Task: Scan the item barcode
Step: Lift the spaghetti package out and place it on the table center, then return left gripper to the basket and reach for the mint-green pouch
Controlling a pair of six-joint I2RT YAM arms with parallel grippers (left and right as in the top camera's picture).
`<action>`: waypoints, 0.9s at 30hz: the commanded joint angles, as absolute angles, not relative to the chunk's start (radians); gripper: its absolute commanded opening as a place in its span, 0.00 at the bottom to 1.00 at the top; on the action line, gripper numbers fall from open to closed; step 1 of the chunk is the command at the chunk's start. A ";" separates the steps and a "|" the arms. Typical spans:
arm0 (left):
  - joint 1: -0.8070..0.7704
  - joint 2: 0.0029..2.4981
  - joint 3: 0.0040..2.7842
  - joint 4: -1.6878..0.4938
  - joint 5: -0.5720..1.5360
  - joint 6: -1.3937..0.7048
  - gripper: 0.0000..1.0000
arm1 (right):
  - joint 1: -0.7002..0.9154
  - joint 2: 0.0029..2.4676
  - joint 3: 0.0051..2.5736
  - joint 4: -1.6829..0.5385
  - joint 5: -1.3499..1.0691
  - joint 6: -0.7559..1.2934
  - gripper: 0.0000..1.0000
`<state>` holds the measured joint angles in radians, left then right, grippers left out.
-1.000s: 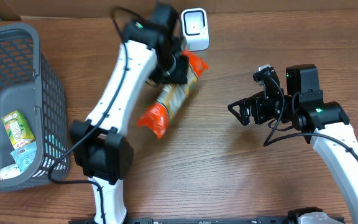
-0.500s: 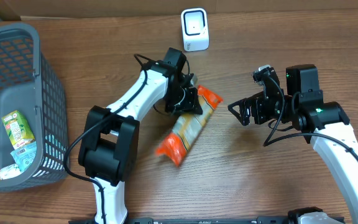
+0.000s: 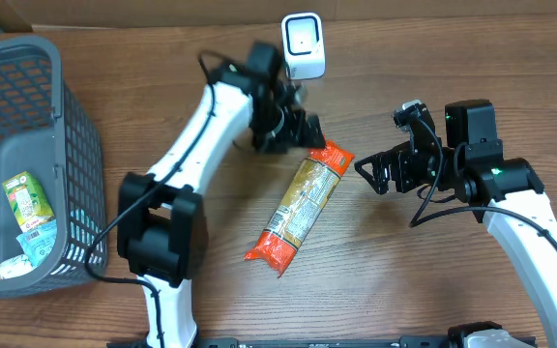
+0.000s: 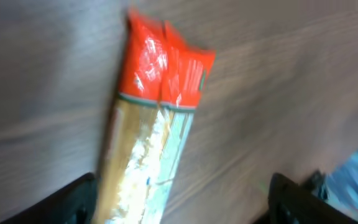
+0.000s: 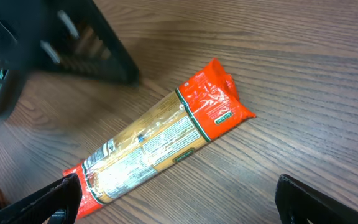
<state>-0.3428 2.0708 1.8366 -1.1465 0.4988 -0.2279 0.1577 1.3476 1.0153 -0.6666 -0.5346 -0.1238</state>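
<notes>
The item, a long pasta packet (image 3: pixel 300 208) with orange-red ends, lies flat and diagonal on the wooden table. The white barcode scanner (image 3: pixel 303 45) stands at the back edge. My left gripper (image 3: pixel 293 130) hovers between scanner and packet, just off the packet's upper end, open and holding nothing. In the left wrist view the packet (image 4: pixel 154 124) runs down toward the left fingertip (image 4: pixel 73 199), with my left gripper (image 4: pixel 182 202) spread wide. My right gripper (image 3: pixel 375 172) stands open to the right of the packet. The right wrist view shows the packet (image 5: pixel 160 140) with its printed label facing up, ahead of my right gripper (image 5: pixel 179 202).
A grey mesh basket (image 3: pixel 75 145) stands at the left edge, with a green carton (image 3: pixel 25 196) and other small packs inside. The left arm shows as a dark blur (image 5: pixel 73 43) at the top left of the right wrist view.
The left gripper carried the packet from the scanner down to the table, opened and let it go, then drew back toward the scanner. The right arm stayed still.
</notes>
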 commanded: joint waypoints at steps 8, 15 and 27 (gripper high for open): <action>-0.194 2.032 2.501 -1.533 0.183 -0.204 0.73 | 0.157 1.343 1.038 -0.660 -0.533 -0.121 1.00; -0.023 1.985 2.715 -1.690 0.095 -0.244 0.72 | 0.157 1.343 1.038 -0.659 -0.533 -0.121 1.00; 0.506 1.715 2.470 -1.690 -0.017 -0.441 0.67 | 0.157 1.343 1.038 -0.664 -0.533 -0.121 1.00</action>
